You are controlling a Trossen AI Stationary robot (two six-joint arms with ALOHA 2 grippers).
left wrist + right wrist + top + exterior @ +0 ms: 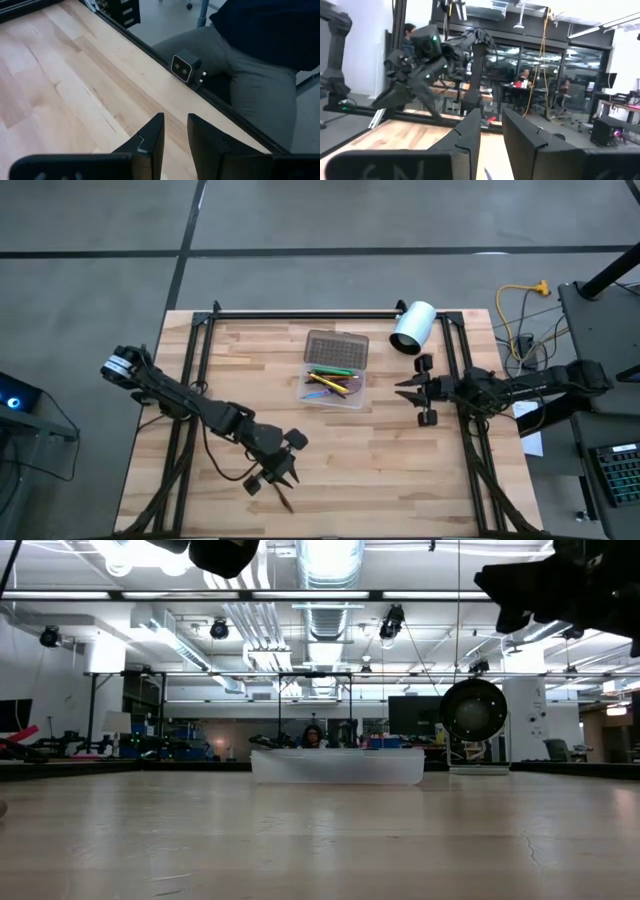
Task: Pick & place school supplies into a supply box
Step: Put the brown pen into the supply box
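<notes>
Pencils and pens (pixel 331 382), yellow, orange, blue and green, lie inside the small translucent plastic supply box (pixel 332 391) with its grey textured lid (pixel 336 350) laid back, at the middle of the pale wooden table (pixel 380 470). Left of the box and nearer the front edge, the left gripper (pixel 281 487) hovers, jaws slightly parted; a thin dark stick, perhaps a pencil (pixel 285 501), lies at its tips. Right of the box, the right gripper (pixel 406 389) hangs, jaws narrowly apart on nothing, near a white cylinder (pixel 413 327).
</notes>
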